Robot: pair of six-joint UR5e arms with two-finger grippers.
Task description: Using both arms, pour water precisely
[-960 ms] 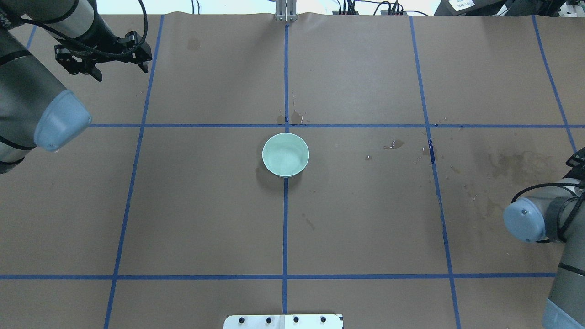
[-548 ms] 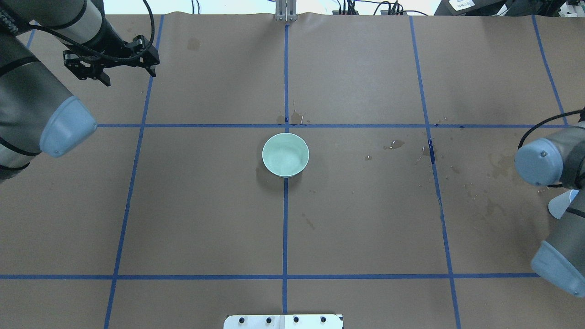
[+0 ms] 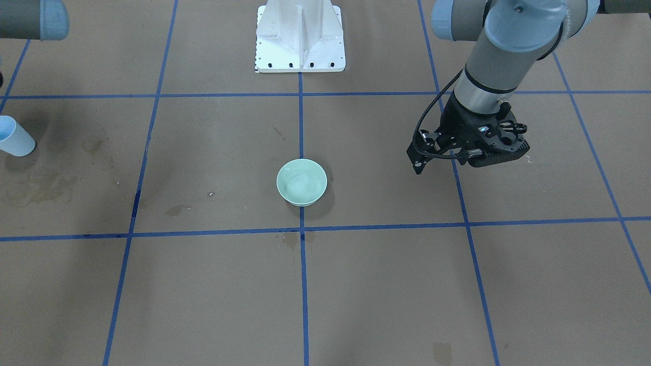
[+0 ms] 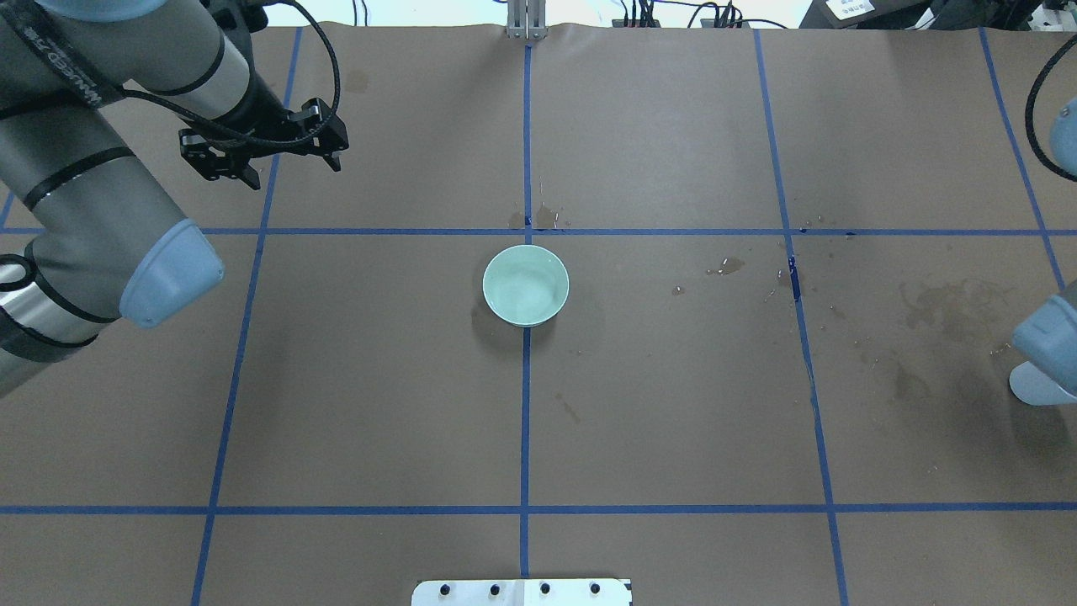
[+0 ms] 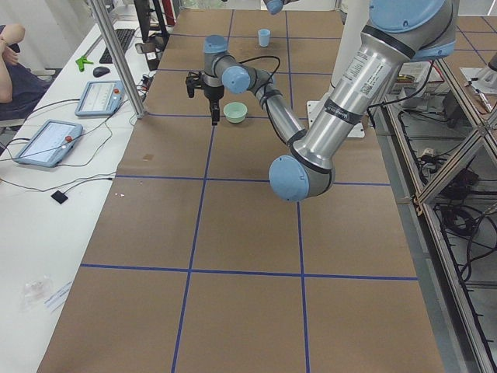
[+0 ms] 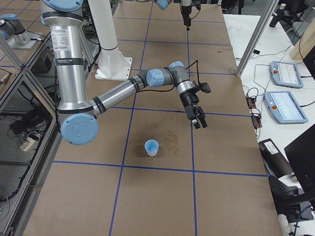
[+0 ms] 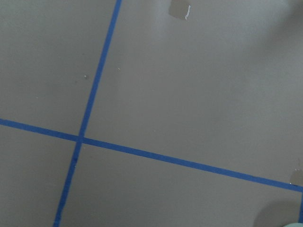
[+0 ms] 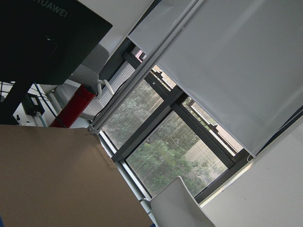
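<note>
Left gripper (image 4: 290,168) has advanced toward bowl (image 4: 526,284), jaws spread, empty; right gripper (image 6: 199,123), jaws spread, near cup (image 6: 151,147); water, presumably inside, not discernible; a hasty grasp may tip cup, spilling.

Place: robotics lab.
Machines: left arm (image 4: 84,194), right arm (image 6: 118,91), both grey industrial types.
Mount: white bolted pedestal (image 3: 300,35).
Work area: brown-papered surface (image 4: 673,421), gridded with blue tape (image 4: 525,421).
Side benches: teach pendants (image 6: 284,73), loose cables.
Surroundings: aluminium frame post (image 5: 116,58), monitor (image 8: 42,38), windows (image 8: 156,142) with roller blinds.
</note>
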